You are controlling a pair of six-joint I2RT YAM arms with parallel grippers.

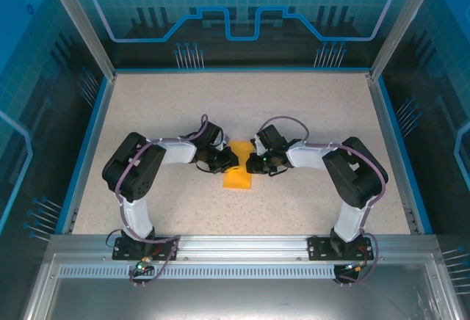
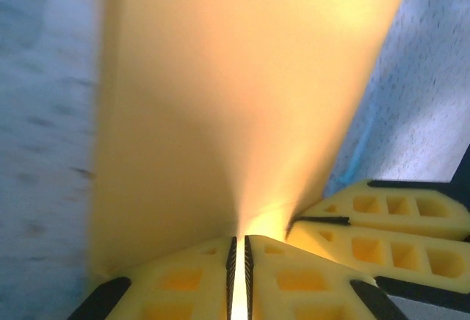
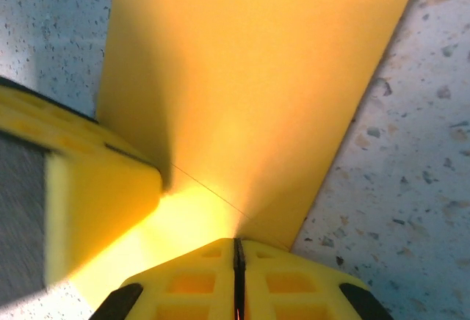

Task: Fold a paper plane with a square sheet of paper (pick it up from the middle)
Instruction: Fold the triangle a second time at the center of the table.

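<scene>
Seemingly early on, the paper (image 1: 238,176) sits mid-table (image 1: 220,107), with the left gripper (image 2: 239,245) slightly open over it and the right gripper (image 3: 236,245) shut at it, and apart from one faint crease, nearly all folding looks undone.

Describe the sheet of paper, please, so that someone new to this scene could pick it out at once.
On the speckled beige table, look to the middle, where the two black arms meet. The sheet of paper lies under the left gripper and the right gripper, and it alone is thin, plain orange-yellow.
</scene>
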